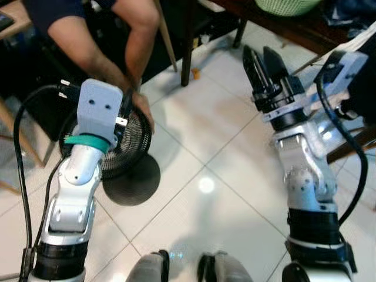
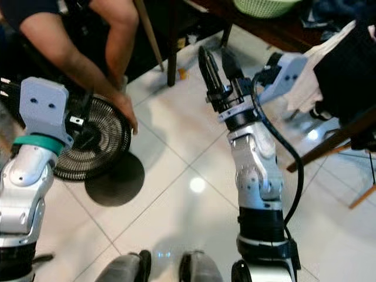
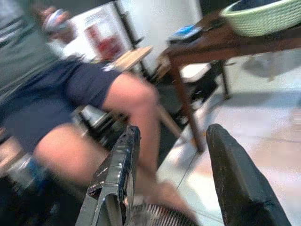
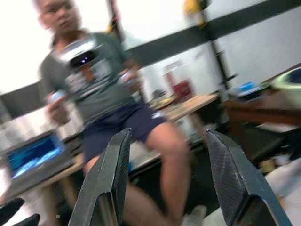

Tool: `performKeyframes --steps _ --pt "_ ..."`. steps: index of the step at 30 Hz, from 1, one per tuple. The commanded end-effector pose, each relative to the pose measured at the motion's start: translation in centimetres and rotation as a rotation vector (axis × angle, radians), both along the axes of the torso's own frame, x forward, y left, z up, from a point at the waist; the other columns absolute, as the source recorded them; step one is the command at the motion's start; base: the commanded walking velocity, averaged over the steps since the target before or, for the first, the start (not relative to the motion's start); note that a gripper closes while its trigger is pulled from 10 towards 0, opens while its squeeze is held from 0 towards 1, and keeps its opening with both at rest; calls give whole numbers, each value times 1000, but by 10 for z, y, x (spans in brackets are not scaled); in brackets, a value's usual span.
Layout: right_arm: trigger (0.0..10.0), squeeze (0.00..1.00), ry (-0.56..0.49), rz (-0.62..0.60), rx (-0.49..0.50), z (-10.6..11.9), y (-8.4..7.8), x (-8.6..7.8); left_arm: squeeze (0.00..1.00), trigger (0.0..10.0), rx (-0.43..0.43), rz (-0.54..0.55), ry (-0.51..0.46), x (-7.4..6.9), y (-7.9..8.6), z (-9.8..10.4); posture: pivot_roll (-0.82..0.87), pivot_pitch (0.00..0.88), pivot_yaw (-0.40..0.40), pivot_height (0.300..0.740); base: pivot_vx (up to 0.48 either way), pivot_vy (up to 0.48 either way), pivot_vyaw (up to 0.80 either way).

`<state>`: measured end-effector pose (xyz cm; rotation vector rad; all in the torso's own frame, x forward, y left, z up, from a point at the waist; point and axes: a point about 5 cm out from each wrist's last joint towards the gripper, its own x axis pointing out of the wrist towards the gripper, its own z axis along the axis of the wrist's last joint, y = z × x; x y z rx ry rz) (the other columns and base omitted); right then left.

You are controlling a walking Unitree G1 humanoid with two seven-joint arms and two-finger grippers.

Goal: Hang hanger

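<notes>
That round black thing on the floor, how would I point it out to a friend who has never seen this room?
Start at the pale tiled floor in front of the robot, then look to its left side, where a person's leg reaches down. The foot rests by a small black fan, just beyond the left gripper. Its round wire grille and flat disc base set it apart from everything nearby.
</notes>
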<state>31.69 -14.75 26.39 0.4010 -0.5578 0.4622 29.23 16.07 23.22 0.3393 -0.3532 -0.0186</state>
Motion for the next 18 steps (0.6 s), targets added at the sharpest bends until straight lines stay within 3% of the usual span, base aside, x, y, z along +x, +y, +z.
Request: performKeyframes --steps 1,4,18 --pt "10000 0 2 -21 -2 -1 -4 0 0 10000 -6 -5 8 -1 -1 -2 58 104 69 740 341 281 0" --pt "10000 0 2 -21 -2 -1 -4 0 0 10000 -6 -5 8 -1 -1 -2 58 104 69 740 341 281 0" --pt "10000 0 2 -38 -25 -2 -4 0 0 10000 1 1 21 0 -2 -3 54 114 72 740 0 0 0"
